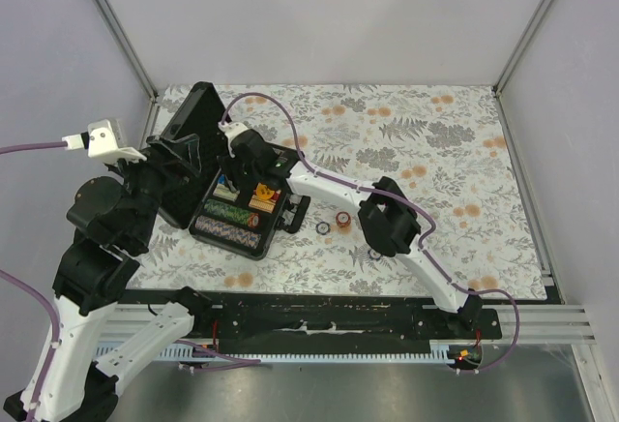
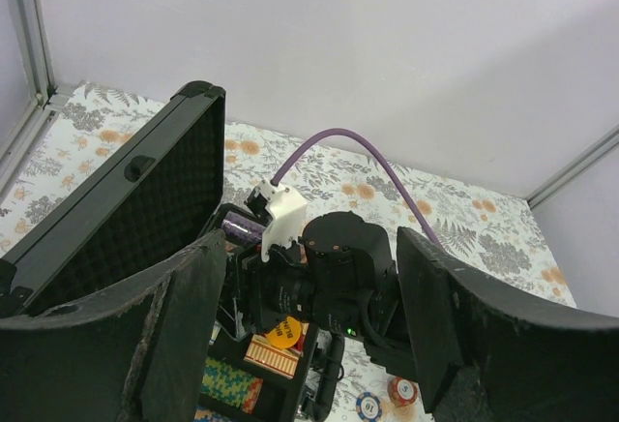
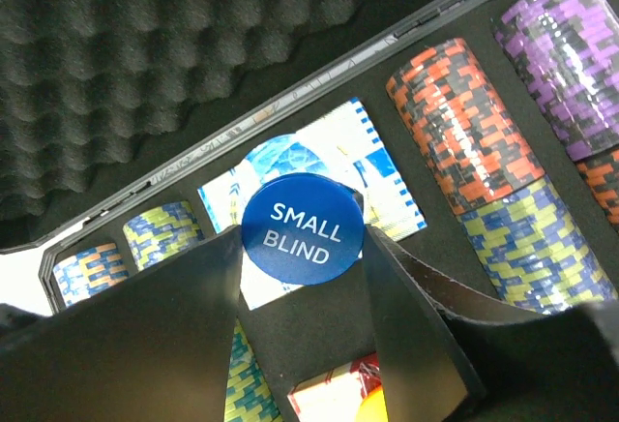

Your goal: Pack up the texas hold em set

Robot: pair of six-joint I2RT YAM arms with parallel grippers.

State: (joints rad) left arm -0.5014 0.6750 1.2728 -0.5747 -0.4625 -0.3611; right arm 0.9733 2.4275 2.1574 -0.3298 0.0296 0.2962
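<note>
The black briefcase [image 1: 290, 211] lies open left of centre, its foam-lined lid [image 1: 193, 117] upright. Rows of multicoloured chips [image 3: 455, 122] fill its slots. My right gripper [image 3: 302, 238] hangs over the tray [image 3: 338, 316], opening at the edges of a blue round SMALL BLIND button [image 3: 303, 221] just above a blue card deck [image 3: 387, 175]. A reddish deck [image 3: 338, 393] with a yellow button [image 2: 284, 332] on it lies nearer. My left gripper [image 2: 319, 345] stands open and empty above the lid [image 2: 126, 209], facing the right arm's wrist [image 2: 338, 267].
Loose round chips [image 1: 342, 221] lie on the flowered cloth right of the case; the left wrist view shows two of them [image 2: 368, 405]. The right arm [image 1: 392, 224] reaches in across the cloth. White walls and metal posts [image 1: 116, 25] enclose the table.
</note>
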